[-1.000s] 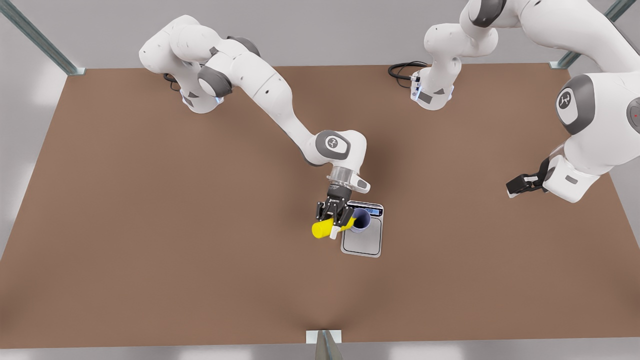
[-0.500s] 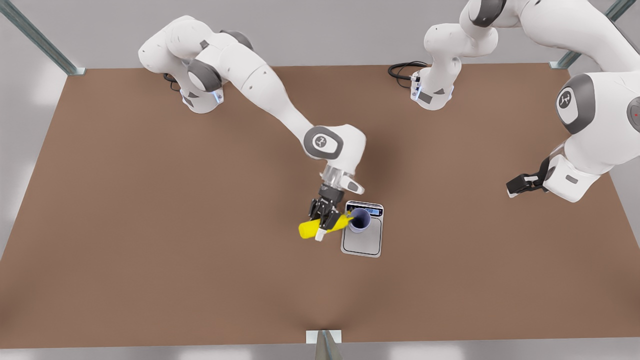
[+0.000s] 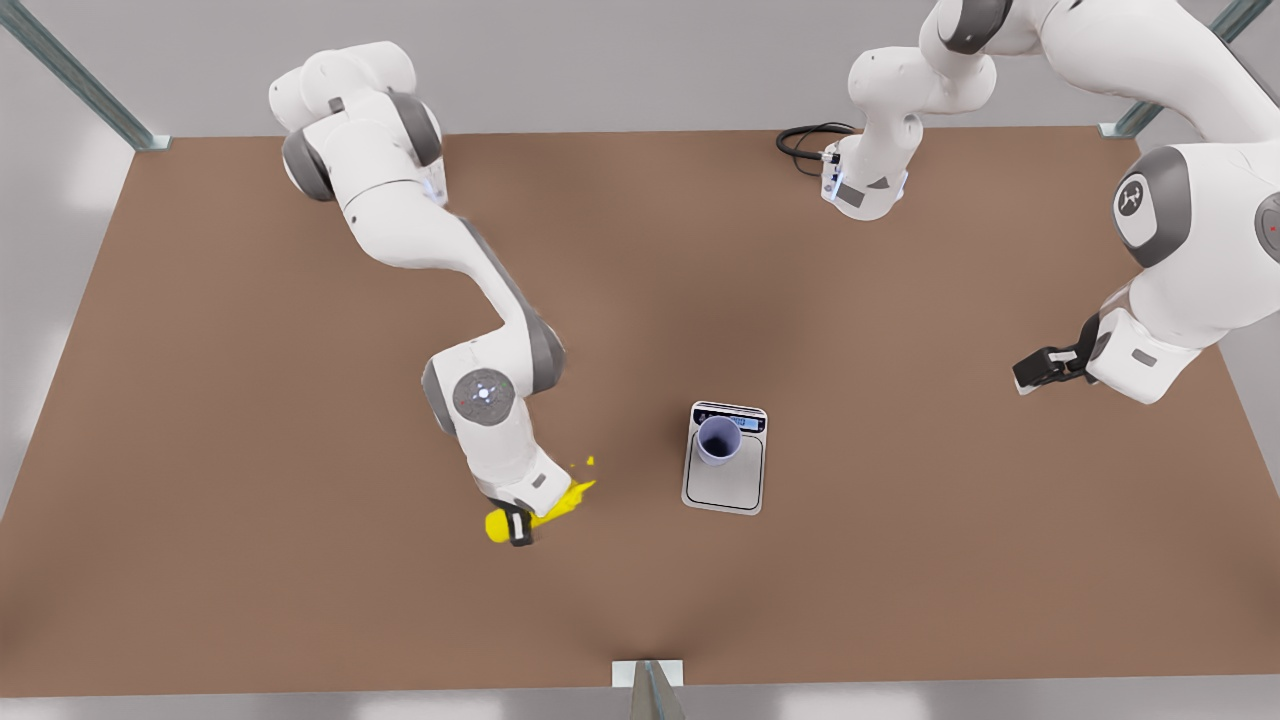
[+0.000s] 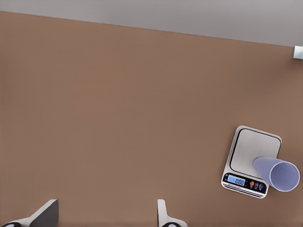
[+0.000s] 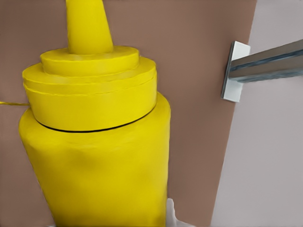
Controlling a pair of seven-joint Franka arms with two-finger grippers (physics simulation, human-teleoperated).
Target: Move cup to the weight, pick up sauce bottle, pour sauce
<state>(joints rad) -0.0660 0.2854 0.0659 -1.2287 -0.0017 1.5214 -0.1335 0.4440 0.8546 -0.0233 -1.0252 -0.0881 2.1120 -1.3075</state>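
The yellow sauce bottle (image 3: 505, 522) is tilted nearly flat, low over the table at the front view's left of centre, nozzle toward the weight. My right gripper (image 3: 520, 527) is shut on it, and the bottle (image 5: 94, 142) looms close in the right wrist view. A few yellow specks (image 3: 589, 461) hang by the nozzle. The lavender cup (image 3: 718, 440) stands upright on the weight (image 3: 725, 488), near its display end. My left gripper (image 3: 1030, 372) waits open at the front view's right, far from the cup (image 4: 279, 172) and the weight (image 4: 253, 149).
The brown table (image 3: 250, 400) spreads wide around the weight. A metal post bracket (image 3: 647, 675) sits at the middle of the front edge, with more posts at the back corners. A black cable (image 3: 800, 140) lies by the arm base at the back.
My right arm has swung the bottle away from the cup, toward the front view's left and the front edge, still gripping it. The cup, the weight and my left arm have stayed put.
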